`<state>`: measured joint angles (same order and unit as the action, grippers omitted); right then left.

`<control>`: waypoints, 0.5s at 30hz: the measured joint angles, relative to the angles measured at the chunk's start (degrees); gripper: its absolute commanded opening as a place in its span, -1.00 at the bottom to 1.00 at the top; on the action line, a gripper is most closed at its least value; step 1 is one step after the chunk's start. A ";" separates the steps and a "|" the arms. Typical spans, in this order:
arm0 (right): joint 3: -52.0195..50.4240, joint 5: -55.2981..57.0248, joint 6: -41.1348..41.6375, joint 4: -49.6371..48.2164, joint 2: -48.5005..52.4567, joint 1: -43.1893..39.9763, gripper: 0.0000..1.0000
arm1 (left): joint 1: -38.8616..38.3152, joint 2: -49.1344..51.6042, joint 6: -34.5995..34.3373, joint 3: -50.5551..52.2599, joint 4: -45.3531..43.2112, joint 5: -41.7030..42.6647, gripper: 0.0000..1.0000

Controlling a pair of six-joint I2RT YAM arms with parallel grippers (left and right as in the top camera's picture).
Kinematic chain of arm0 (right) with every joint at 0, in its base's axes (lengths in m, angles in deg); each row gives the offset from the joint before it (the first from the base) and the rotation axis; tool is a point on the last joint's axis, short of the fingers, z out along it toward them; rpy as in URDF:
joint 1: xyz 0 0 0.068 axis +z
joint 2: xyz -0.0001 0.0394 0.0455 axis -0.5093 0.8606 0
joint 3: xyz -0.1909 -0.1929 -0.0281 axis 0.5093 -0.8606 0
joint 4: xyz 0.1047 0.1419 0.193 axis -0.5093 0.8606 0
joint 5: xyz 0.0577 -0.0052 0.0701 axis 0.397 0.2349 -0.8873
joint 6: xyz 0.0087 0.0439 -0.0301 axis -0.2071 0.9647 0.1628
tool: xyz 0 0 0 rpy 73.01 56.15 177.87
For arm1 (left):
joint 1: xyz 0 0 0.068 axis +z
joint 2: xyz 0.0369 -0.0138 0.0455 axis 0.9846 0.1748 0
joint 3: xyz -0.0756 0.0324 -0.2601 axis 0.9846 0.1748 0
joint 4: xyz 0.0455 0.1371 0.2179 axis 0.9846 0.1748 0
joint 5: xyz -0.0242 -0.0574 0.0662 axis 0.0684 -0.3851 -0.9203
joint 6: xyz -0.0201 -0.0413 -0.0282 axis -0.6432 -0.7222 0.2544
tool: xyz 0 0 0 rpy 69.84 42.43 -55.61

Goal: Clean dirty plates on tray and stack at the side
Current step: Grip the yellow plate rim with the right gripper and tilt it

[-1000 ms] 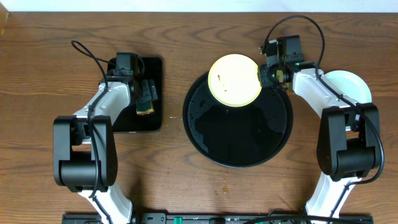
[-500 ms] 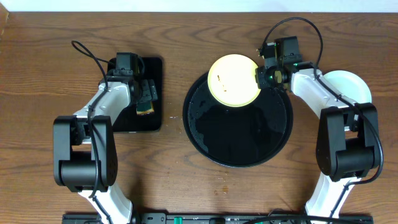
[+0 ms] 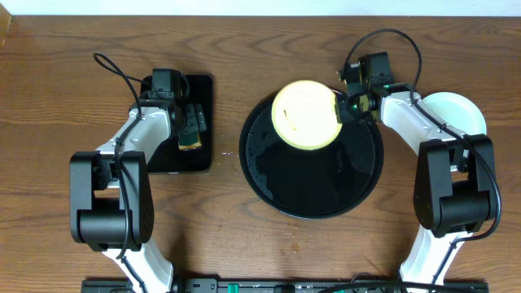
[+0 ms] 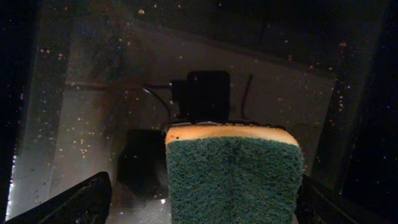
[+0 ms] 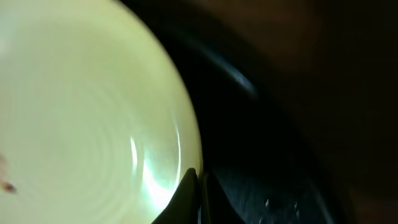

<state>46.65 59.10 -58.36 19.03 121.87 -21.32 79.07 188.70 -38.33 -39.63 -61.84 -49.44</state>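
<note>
Right wrist: right gripper (image 5: 198,186) clamped on yellow plate (image 5: 81,112) rim; plate likely stiff, light, fragile, slippery wet; rim hold suits. Left gripper (image 4: 202,202) apart, astride sponge (image 4: 233,180).

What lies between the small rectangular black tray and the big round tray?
Only a strip of bare wooden tabletop, as the overhead view shows. The rectangular tray and the round tray stand apart.

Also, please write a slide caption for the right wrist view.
Right gripper pinches the rim of the pale yellow plate, the black tray behind it.
</note>
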 measured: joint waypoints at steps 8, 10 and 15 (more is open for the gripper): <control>0.39 -1.55 6.16 11.04 -0.57 0.00 -0.98 | 0.00 0.00 0.00 0.00 0.00 0.00 0.82; 0.42 -2.69 7.98 14.56 -0.72 0.00 -0.98 | 0.00 0.00 0.00 0.00 0.00 0.00 0.82; 0.42 -5.49 10.88 23.08 -0.74 0.04 -0.97 | 0.00 0.00 -0.02 0.00 0.00 0.00 0.82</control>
<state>47.06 53.61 -47.48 42.11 121.13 -21.27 79.07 188.70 -38.35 -39.63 -61.84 -49.44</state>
